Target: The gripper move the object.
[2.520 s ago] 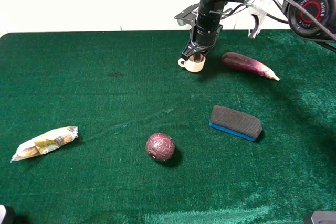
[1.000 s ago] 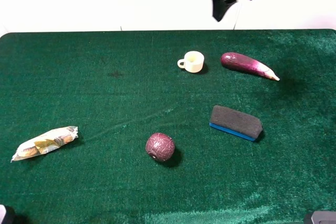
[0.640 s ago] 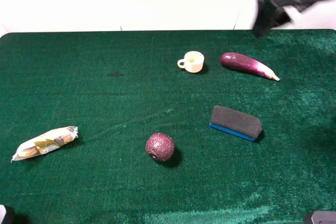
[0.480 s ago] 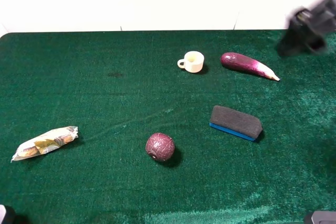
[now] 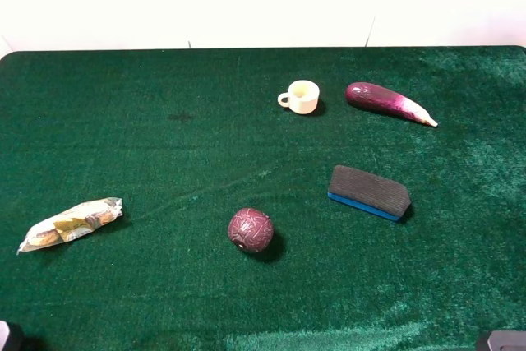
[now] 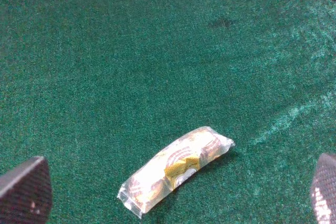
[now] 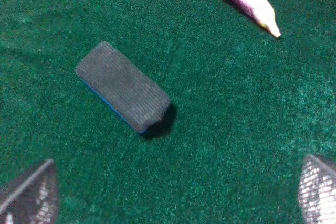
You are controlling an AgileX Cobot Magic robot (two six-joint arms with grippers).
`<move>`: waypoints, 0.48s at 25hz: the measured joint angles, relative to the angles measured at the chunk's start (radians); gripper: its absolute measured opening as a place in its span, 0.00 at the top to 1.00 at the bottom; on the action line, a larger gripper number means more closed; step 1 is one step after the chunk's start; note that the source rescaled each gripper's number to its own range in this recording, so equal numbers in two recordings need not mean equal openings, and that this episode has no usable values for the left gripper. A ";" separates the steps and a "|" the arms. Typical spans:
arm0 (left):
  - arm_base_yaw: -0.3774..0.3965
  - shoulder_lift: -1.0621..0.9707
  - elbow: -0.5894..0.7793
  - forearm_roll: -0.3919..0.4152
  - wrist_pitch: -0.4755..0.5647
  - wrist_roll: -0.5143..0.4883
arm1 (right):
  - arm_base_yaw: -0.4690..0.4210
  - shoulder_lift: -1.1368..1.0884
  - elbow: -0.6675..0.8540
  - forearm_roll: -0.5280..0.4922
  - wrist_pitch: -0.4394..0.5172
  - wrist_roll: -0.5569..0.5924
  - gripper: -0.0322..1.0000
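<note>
The cream-yellow cup [image 5: 302,96] stands upright on the green cloth at the back middle, handle to the left, with nothing touching it. Neither arm reaches into the exterior view. In the left wrist view my left gripper [image 6: 178,163] is open, its dark fingertips [image 6: 23,190] wide apart above a snack packet [image 6: 176,169]. In the right wrist view my right gripper [image 7: 179,161] is open and empty, its fingertips [image 7: 29,195] wide apart above the cloth near a grey eraser [image 7: 123,87]. The cup does not show in the right wrist view.
A purple eggplant [image 5: 388,101] lies right of the cup. The grey and blue eraser [image 5: 369,191] lies nearer the front. A maroon patterned ball [image 5: 251,230] sits front middle. The snack packet [image 5: 71,223] lies at the left.
My right gripper was down on the cup 2.5 s ago. It has let go, lifted, swung off to the right and left the exterior view. The cup stays in place.
</note>
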 joint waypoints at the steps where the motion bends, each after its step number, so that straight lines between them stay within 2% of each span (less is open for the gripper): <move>1: 0.000 0.000 0.000 0.000 0.000 0.000 | 0.000 -0.044 0.017 0.001 0.005 0.000 0.00; 5: 0.000 0.000 0.000 0.001 0.000 0.000 | 0.000 -0.186 0.063 0.006 0.009 0.003 0.00; 12: 0.000 0.000 0.000 0.001 0.000 0.000 | 0.000 -0.371 0.088 0.003 -0.058 0.003 0.00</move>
